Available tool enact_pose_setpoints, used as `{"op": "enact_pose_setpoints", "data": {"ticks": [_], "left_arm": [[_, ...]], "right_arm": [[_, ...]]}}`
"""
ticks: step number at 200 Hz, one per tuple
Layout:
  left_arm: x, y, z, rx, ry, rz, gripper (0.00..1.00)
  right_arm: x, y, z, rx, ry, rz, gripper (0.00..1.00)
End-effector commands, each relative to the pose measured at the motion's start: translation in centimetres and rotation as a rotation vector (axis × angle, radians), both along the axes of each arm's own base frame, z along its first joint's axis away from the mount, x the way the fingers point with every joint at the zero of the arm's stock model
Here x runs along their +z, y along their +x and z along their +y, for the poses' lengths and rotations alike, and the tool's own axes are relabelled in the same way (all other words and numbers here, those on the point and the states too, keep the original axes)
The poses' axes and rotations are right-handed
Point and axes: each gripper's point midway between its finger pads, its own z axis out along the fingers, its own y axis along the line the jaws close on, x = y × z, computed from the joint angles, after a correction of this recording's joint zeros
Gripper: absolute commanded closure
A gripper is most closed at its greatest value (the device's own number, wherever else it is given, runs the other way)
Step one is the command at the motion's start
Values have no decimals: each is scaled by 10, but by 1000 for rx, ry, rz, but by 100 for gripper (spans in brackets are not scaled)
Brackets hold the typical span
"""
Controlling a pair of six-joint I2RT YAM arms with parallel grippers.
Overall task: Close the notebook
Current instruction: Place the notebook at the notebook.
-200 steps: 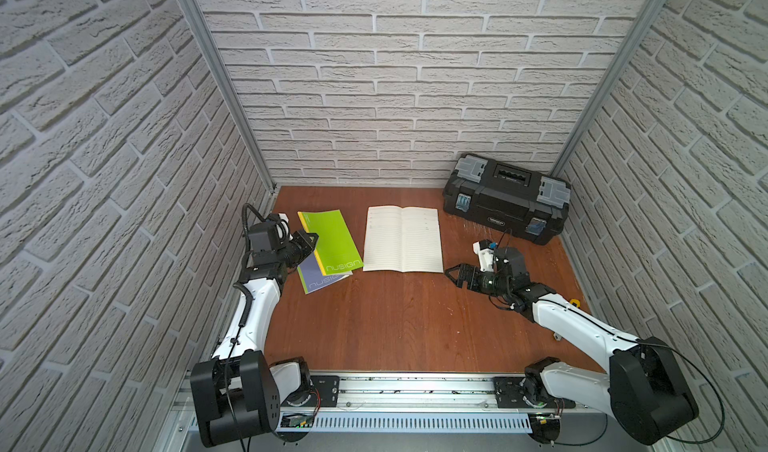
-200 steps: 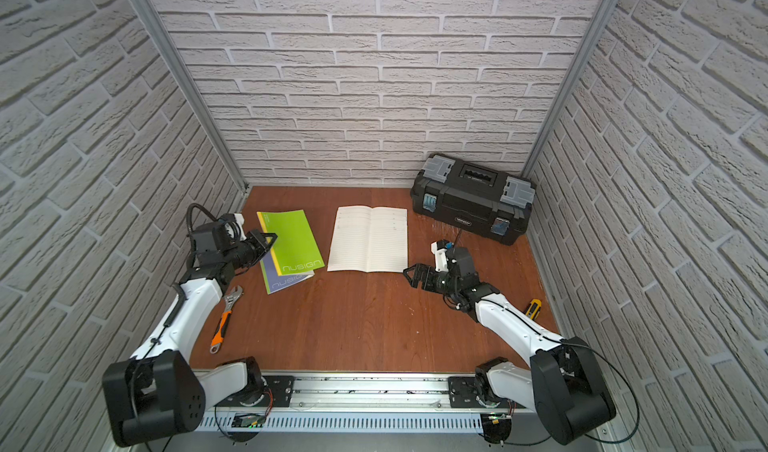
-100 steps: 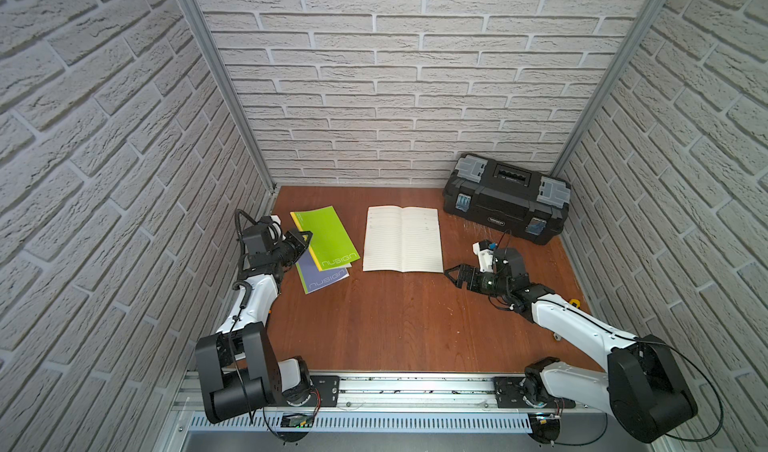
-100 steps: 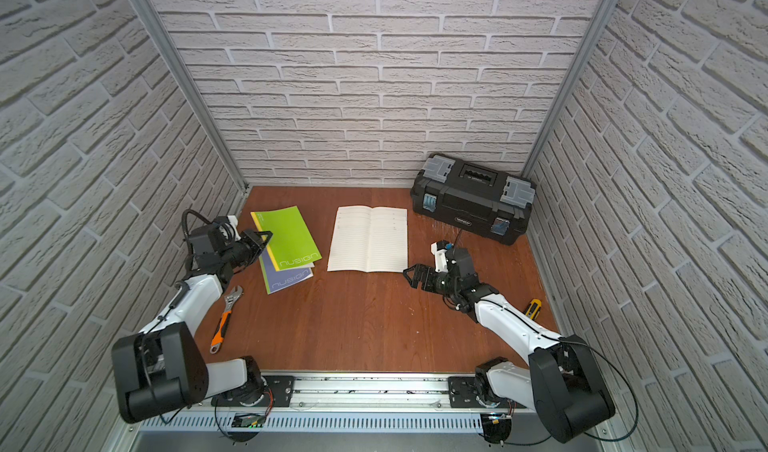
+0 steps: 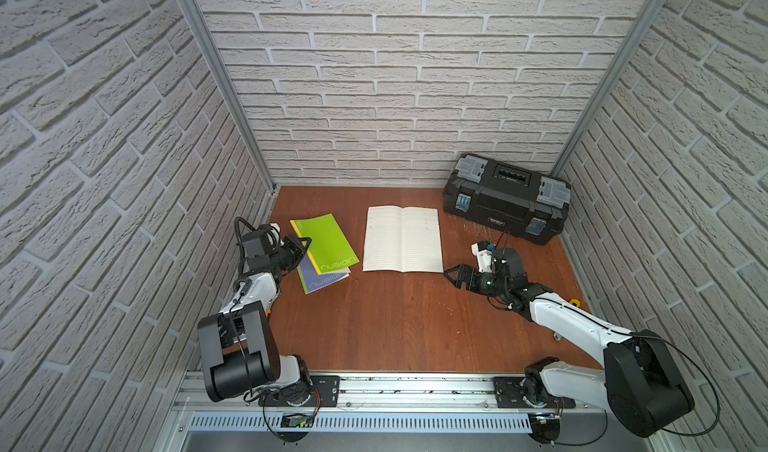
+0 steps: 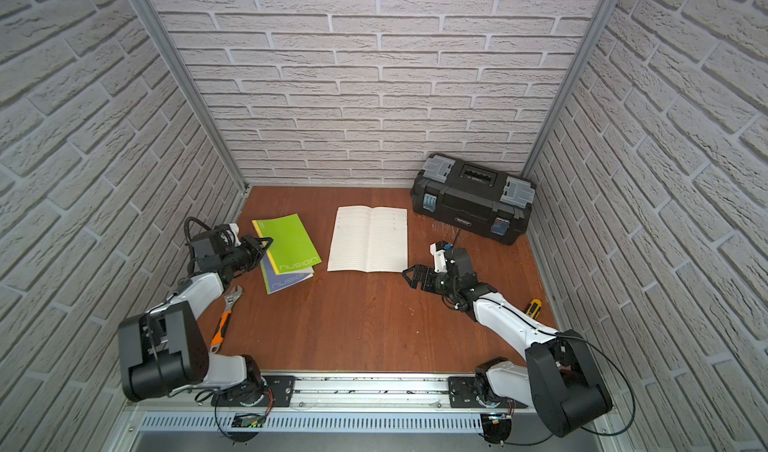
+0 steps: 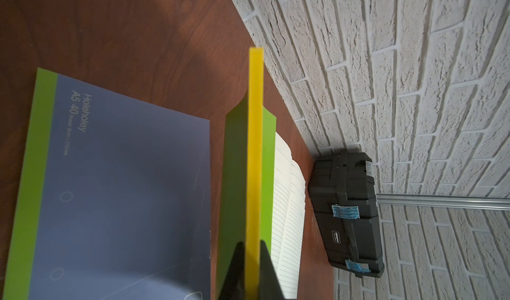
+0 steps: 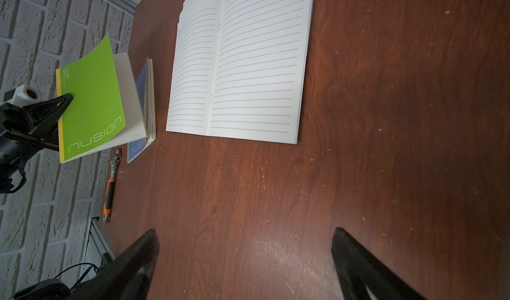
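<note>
The notebook (image 5: 401,238) (image 6: 369,238) lies open and flat mid-table, its lined pages up (image 8: 240,64). My right gripper (image 5: 451,273) (image 8: 245,238) hovers open just off its near right corner, nothing between the fingers. My left gripper (image 5: 305,244) (image 7: 251,246) is shut on the yellow spine edge of a green notebook (image 5: 328,242) (image 8: 91,97), holding that edge raised off the table at the left. The green cover curls slightly away from its pages.
A blue notebook (image 5: 322,279) (image 7: 124,188) lies partly under the green one. A black toolbox (image 5: 505,198) stands at the back right. An orange-handled wrench (image 6: 224,317) lies near the left wall, a yellow utility knife by the right wall.
The left arm's elbow has drawn up closer behind its gripper, and the green notebook in its grip has shifted slightly. The open notebook and right arm have not moved.
</note>
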Motion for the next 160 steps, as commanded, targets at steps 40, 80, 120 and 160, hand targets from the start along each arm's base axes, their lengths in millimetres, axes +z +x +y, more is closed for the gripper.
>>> {"op": "enact_pose_setpoints", "data": {"ticks": [40,80,120,160], "left_arm": [[-13,3,10,-17,55,20,100],[-24,0,17,-11,111,85,100],[-28,-2,25,-6,181,126,100],[-42,2,31,-4,202,165,100]], "right_arm": [[2,1,3,7,16,-23,3],[4,0,2,8,10,-28,3],[4,-1,1,8,4,-28,3],[2,-1,2,14,6,-21,3]]}}
